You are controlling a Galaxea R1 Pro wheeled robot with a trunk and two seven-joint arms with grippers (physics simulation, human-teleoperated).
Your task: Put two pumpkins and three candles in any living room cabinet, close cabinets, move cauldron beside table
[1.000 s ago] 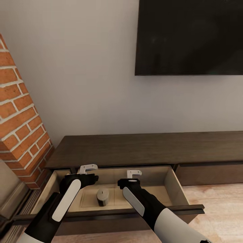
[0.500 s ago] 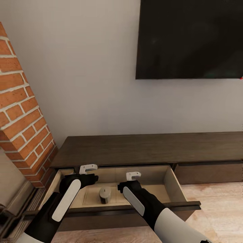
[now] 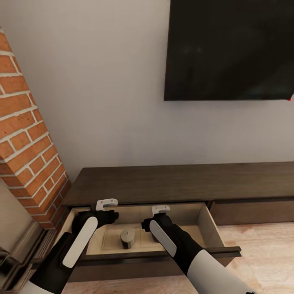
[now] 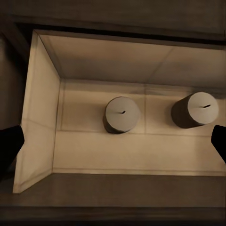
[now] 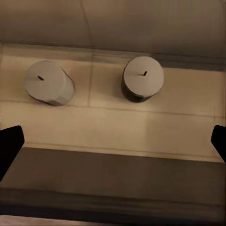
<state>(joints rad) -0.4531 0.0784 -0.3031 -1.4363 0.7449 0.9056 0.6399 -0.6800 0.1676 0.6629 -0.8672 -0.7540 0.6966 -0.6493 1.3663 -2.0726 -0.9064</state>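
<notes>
A second candle [image 4: 194,109] stands beside the first candle [image 3: 127,238] on the open cabinet [image 3: 179,183] drawer floor. Left gripper [image 3: 107,206] and right gripper [image 3: 160,210] hover above, fingers spread, empty.

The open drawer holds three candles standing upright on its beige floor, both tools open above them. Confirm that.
Not three: the left wrist view shows two candles, one and another, standing upright on the floor of the open drawer. The rest holds: the left tool and right tool are open above them.
</notes>
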